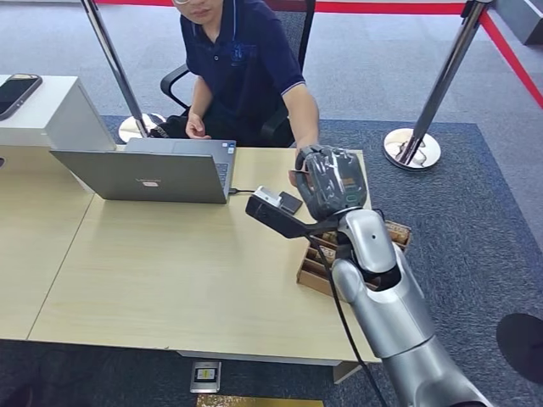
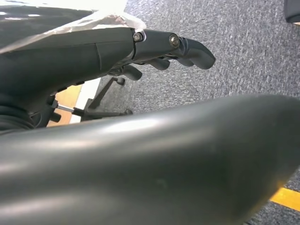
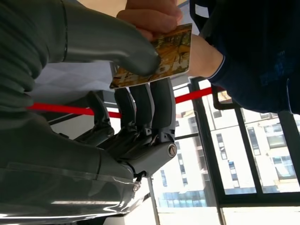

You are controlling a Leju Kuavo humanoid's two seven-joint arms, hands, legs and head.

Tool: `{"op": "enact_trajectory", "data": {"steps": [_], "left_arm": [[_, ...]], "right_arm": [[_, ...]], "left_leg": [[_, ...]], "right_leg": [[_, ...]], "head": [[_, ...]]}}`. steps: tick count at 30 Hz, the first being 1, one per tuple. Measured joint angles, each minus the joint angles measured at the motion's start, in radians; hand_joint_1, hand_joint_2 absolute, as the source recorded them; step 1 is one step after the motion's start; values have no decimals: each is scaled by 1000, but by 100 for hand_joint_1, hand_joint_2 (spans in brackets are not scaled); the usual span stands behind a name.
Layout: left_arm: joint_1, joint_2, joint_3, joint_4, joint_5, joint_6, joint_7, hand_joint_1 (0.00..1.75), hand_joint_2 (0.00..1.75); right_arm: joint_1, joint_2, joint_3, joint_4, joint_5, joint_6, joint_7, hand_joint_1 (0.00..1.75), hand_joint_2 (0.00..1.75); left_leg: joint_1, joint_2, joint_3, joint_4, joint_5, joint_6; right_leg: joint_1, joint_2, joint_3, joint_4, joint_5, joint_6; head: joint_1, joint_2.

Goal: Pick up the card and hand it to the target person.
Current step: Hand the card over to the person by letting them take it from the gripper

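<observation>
Right hand [image 3: 106,61] pinches the card [image 3: 173,54] between thumb and fingers; we note the person's hand [image 3: 152,16] gripping its far edge. Left hand [image 2: 169,47] hangs over carpet with fingers apart, holding nothing.

A grey laptop [image 1: 153,174] stands open on my desk [image 1: 160,271]; a wooden tray [image 1: 316,270] sits near the desk's right edge; a phone [image 1: 18,91] lies on a white box [image 1: 54,114]; two stanchion bases [image 1: 411,148] rest on carpet.

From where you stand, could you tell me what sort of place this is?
Probably an office or a demo area in an office building. A person sits in an office chair at a wooden desk with an open laptop, on grey carpet fenced by stanchions with red belts; large windows show neighbouring buildings.
</observation>
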Motion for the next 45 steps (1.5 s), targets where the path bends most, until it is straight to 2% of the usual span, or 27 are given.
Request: {"op": "enact_trajectory", "data": {"steps": [3,4,6,8,10,14,23,29,34,38,41,43,45], "left_arm": [[0,0,0,0,-1,0,1,0,0],[0,0,0,0,-1,0,1,0,0],[0,0,0,0,-1,0,1,0,0],[0,0,0,0,-1,0,1,0,0],[0,0,0,0,-1,0,-1,0,0],[0,0,0,0,-1,0,-4,0,0],[1,0,0,0,-2,0,-8,0,0],[2,0,-1,0,5,0,-7,0,0],[3,-2,-1,0,20,5,-4,0,0],[6,-5,0,2,30,8,-2,0,0],[9,-8,0,3,40,8,-2,0,0],[13,-11,1,4,49,9,-2,0,0],[14,-15,1,4,58,13,-2,0,0]], "right_arm": [[-3,3,5,37,18,-2,8,113,175],[-4,4,7,50,25,-3,12,103,175],[-4,7,12,76,40,-5,20,45,175],[-5,9,17,103,53,-11,26,1,175],[-5,12,20,129,63,-20,31,0,175],[-1,16,22,166,75,-45,37,0,0],[31,10,18,151,110,-103,54,0,0],[92,-20,-4,45,135,-144,66,0,0],[165,-53,-48,-77,182,-219,92,0,0],[259,-85,-121,-208,219,-295,120,0,0],[378,-105,-215,-336,224,-431,154,0,0],[484,-105,-318,-442,142,-523,124,0,0],[579,-87,-441,-536,-35,-575,21,0,0]], "left_leg": [[0,0,0,0,0,0],[0,0,0,0,0,0],[0,0,0,0,0,0],[0,0,0,0,0,0],[0,0,0,0,0,0],[0,0,0,0,0,0],[0,0,0,1,0,0],[0,0,0,1,0,0],[0,-1,-1,2,0,0],[0,-1,-1,2,-1,1],[0,-3,-1,2,-2,3],[0,-3,-1,2,-3,4],[0,-3,-1,2,-4,5]], "right_leg": [[0,0,0,0,0,0],[0,0,0,0,0,0],[0,0,0,0,0,0],[0,0,0,0,0,0],[0,0,0,0,0,0],[0,0,0,0,0,0],[0,0,-1,0,0,0],[0,0,-1,-1,0,0],[0,0,-1,-1,0,0],[0,0,-1,-2,0,1],[0,0,0,-3,-1,3],[0,0,1,-3,-2,4],[0,0,1,-4,-2,4]], "head": [[0,0],[0,0],[0,0],[0,0],[0,0],[0,0],[0,0],[0,0],[0,0],[0,0],[0,0],[0,0],[0,0]]}}
